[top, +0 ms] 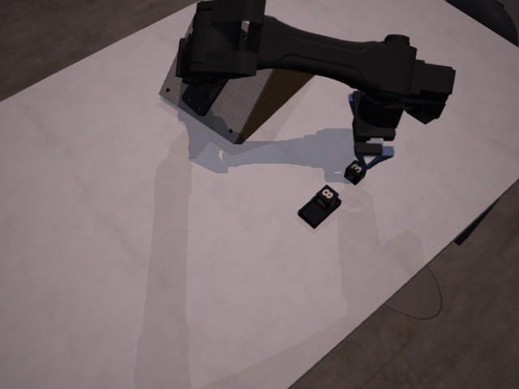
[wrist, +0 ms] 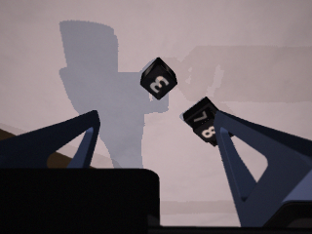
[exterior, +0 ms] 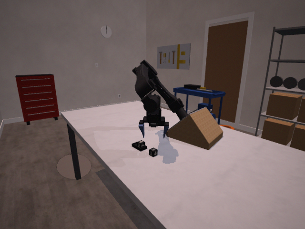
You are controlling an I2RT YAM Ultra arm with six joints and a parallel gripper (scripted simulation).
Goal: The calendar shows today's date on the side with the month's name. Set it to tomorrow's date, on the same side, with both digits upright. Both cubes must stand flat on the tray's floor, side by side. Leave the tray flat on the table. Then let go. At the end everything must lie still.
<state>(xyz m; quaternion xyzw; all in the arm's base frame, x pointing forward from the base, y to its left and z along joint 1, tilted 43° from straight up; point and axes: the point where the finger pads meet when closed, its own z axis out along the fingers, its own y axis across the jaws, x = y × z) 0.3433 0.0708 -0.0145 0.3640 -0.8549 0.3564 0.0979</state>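
Observation:
A small black tray (top: 318,207) lies flat on the white table. One black cube (top: 327,194) stands in the tray's far end with 8 on top; in the wrist view it (wrist: 205,128) shows 7 and 8. A second black cube (top: 354,171) sits on the table beside the tray, outside it, with 3 on top. It also shows in the wrist view (wrist: 158,79) and in the exterior view (exterior: 153,151). My gripper (exterior: 154,133) hangs open and empty above the loose cube, with its blue fingers spread wide (wrist: 156,141).
A brown wedge-shaped block (exterior: 195,128) carrying the arm's base stands on the table behind the gripper. The table's edge (top: 418,267) runs well clear of the tray.

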